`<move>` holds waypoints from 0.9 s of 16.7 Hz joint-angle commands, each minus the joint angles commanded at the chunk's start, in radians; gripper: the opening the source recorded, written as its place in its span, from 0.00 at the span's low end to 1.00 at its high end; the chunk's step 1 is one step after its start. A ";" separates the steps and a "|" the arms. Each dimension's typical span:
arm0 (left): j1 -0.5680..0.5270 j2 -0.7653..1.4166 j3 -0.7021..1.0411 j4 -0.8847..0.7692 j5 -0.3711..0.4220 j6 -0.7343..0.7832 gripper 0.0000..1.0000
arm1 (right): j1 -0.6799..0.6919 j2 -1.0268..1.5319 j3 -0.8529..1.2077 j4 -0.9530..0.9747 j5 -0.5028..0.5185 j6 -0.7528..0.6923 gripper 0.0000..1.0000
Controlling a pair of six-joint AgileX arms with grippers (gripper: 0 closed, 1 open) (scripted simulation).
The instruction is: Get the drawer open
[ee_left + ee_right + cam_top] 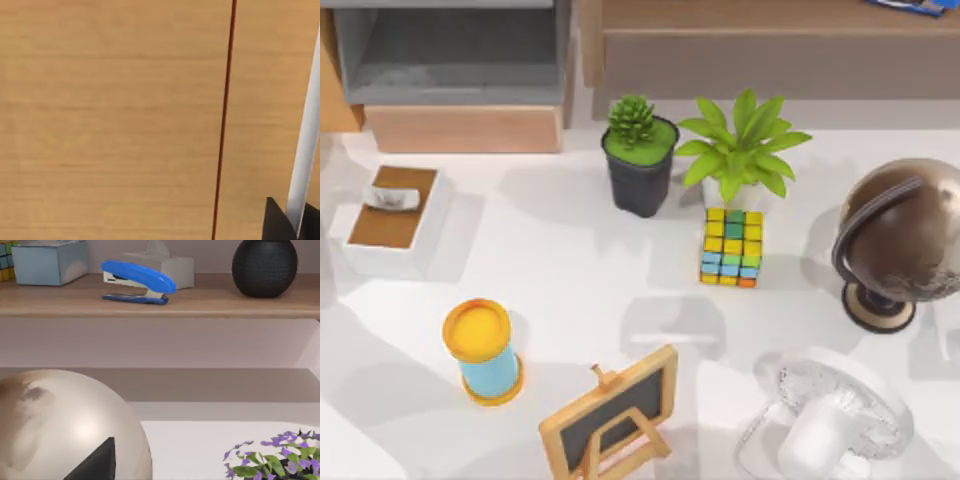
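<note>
The drawer's orange-tan wood front sits very close in the left wrist view, crossed by a thin dark red seam. A white handle bar runs along that front. My left gripper has a dark fingertip on each side of the bar and is shut on it. In the top view the drawer is a sliver of orange-tan wood at the far left edge. A dark part of my right gripper hangs in front of the bronze globe.
A wide grey-lined compartment with a peach front stands at the back left, a long shelf unit at the back right. On the table: tissue box, two potted plants, cube, globe, fan, chalkboard, yellow-blue cylinder.
</note>
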 joint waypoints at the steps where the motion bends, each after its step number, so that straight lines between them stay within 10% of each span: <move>1: 0.000 0.000 0.000 0.000 0.000 0.000 0.00 | 0.000 0.000 0.000 0.000 0.000 0.000 1.00; 15: 0.074 -0.118 -0.279 0.139 0.070 -0.002 0.00 | 0.000 0.000 0.000 0.000 0.000 0.000 1.00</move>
